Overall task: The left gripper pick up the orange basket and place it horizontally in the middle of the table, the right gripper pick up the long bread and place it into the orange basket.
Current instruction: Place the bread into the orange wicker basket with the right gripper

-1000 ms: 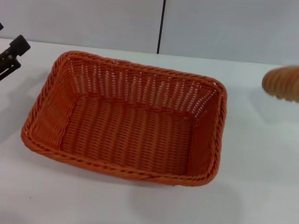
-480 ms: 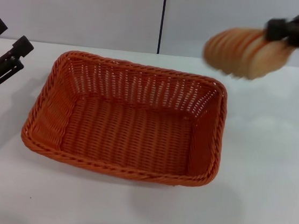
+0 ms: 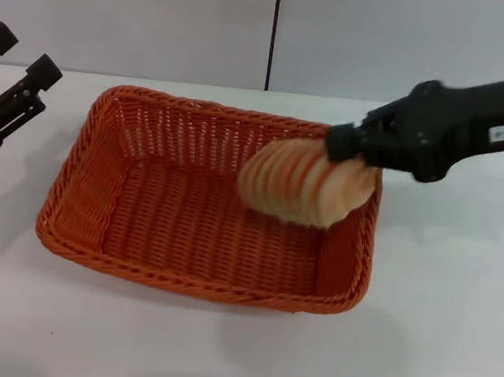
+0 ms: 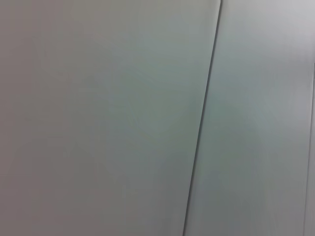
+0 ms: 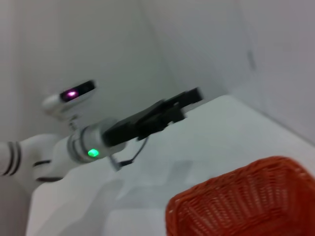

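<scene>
The orange basket [image 3: 203, 215] lies lengthwise across the middle of the white table [image 3: 439, 301]; a corner of the orange basket [image 5: 241, 201] shows in the right wrist view. The long bread [image 3: 303, 183], tan with ridged stripes, hangs over the basket's right inner part, high above its floor. My right gripper [image 3: 341, 144] comes in from the right and is shut on the bread's far end. At the table's far left my left gripper [image 3: 16, 57] is raised with its fingers apart and nothing in it; the left gripper [image 5: 189, 98] also appears far off in the right wrist view.
A grey wall with a dark vertical seam [image 3: 273, 32] stands behind the table. The left wrist view holds only that wall and seam [image 4: 202, 132].
My right gripper has carried the long bread from the far right edge leftward and slightly up, until it hangs above the basket's right end. The left gripper has barely shifted.
</scene>
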### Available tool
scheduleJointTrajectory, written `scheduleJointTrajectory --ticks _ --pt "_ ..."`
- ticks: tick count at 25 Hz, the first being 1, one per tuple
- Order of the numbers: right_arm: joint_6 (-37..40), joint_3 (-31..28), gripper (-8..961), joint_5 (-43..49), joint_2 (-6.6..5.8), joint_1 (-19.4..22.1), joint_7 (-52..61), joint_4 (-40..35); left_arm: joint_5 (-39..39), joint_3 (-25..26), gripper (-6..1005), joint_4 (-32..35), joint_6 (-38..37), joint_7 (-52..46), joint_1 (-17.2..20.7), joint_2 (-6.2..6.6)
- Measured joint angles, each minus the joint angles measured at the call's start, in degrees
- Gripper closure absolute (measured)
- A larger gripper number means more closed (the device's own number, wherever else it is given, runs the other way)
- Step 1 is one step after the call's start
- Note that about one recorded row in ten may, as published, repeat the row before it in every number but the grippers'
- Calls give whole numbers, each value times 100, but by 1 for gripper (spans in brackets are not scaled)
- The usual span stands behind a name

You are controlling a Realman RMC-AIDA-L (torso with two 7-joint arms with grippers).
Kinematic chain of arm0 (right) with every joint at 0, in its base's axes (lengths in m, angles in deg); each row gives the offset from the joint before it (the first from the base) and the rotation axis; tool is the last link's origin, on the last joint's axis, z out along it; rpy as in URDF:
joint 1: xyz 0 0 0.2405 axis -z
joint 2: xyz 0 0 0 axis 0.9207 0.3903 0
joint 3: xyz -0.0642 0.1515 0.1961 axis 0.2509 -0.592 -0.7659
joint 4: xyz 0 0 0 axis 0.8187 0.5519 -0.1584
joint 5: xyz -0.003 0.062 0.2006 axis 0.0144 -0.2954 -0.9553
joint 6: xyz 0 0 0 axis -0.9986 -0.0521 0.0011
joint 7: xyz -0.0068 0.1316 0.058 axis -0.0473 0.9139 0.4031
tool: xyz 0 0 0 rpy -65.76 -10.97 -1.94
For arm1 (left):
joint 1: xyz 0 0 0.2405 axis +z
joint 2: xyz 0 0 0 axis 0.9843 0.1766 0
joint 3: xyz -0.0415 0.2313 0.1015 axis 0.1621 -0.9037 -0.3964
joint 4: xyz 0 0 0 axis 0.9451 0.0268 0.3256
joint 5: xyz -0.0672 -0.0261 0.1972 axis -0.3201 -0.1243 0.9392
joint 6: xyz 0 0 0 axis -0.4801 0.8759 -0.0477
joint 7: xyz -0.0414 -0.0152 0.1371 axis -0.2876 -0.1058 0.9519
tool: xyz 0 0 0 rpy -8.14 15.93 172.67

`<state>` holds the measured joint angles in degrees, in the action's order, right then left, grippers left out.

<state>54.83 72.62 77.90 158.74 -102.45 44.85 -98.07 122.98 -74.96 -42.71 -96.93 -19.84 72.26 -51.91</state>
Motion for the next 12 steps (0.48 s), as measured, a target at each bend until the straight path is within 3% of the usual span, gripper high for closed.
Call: scheduleJointTrajectory --ticks 5,12 --pt "-118 17 945 -35 9 -69 -856 618 -2 -4 184 -6 -47 0 -16 0" --pt "-206 -109 835 -461 -1 65 -1515 1091 14 -11 184 -12 -66 0 -14 0"
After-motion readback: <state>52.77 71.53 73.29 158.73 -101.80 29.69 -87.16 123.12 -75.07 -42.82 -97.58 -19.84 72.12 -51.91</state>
